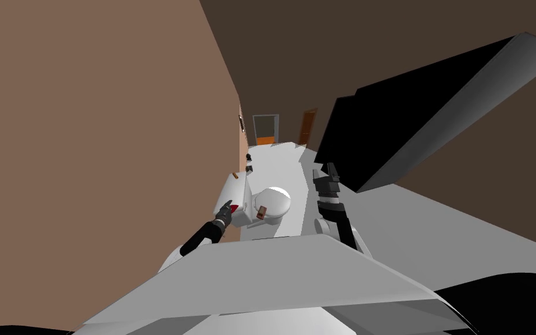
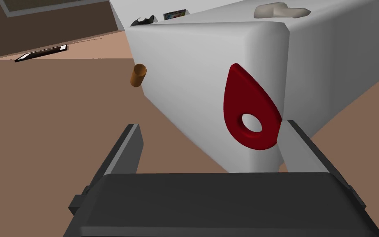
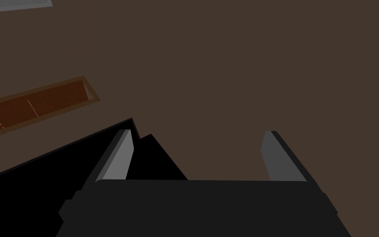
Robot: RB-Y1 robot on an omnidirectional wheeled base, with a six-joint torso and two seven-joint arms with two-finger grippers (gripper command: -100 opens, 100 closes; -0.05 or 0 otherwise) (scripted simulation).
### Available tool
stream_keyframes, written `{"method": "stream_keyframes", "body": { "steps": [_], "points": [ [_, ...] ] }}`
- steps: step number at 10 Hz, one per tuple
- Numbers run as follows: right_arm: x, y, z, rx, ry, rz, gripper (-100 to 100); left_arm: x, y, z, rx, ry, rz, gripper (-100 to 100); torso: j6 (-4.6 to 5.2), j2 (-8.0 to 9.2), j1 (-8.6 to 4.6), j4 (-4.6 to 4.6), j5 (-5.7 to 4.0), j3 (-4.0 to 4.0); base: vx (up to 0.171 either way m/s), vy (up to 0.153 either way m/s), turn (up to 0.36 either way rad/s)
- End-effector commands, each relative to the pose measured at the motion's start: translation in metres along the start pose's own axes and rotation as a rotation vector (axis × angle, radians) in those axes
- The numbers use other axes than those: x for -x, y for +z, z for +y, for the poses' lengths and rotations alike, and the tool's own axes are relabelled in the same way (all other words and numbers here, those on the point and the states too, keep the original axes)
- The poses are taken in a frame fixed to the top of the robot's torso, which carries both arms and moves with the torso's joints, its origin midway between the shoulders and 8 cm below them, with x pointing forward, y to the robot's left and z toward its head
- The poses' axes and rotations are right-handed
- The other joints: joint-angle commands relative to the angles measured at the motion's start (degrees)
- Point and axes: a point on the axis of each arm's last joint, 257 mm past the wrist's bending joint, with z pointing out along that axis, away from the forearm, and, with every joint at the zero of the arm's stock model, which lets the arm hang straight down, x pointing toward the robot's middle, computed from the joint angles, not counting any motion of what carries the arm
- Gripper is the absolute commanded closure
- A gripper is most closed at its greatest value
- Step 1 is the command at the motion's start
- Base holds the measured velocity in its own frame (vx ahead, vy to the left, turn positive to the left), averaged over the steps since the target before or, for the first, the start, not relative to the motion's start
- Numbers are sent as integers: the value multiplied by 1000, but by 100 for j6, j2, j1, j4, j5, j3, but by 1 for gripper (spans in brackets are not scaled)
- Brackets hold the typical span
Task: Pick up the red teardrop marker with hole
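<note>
1 dark red teardrop-shaped marker [image 2: 242,94] with a round hole through its broad end lies flat on the lid of the white box-shaped toilet tank [image 2: 192,70], close to the lid's rounded near corner. Its point faces away from the left gripper [image 2: 211,123] and its holed end faces toward it. That gripper hovers just short of the tank with its 2 thin grey fingers [image 2: 125,152] spread wide and the marker's broad end and the tank's corner between them. The marker's broad end sits just beside 1 finger, and whether they touch I cannot tell. The other finger hangs off the lid, over the plain brown wall [image 2: 40,123] that the tank backs onto.

From the head view, the marker [image 1: 233,207] shows as a small red spot at the tip of the left gripper [image 1: 225,206]. A short brown cylinder [image 2: 137,75] sits at the tank's wall-side edge, well apart from the marker. Next to the tank [image 1: 235,189], the white oval toilet lid [image 1: 275,200] carries a small brown block [image 1: 262,211].

On the other side, the right gripper [image 1: 332,170] is held up in front of a black area [image 1: 406,116], and its 2 fingers also stand apart, holding nothing.
</note>
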Motion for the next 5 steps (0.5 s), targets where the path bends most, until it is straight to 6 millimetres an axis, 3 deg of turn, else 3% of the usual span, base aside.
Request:
{"method": "stream_keyframes", "body": {
  "steps": [1,5],
  "points": [
    [0,0,0,0,0,0,0,-5,-1,6,35,-10,5,-100,0,0,0,0,0,0,31,8,-16],
    [0,0,0,0,0,0,0,-8,-3,24,117,-18,3,-100,0,-5,5,-1,1,-3,28,15,-8]
  ]
}}
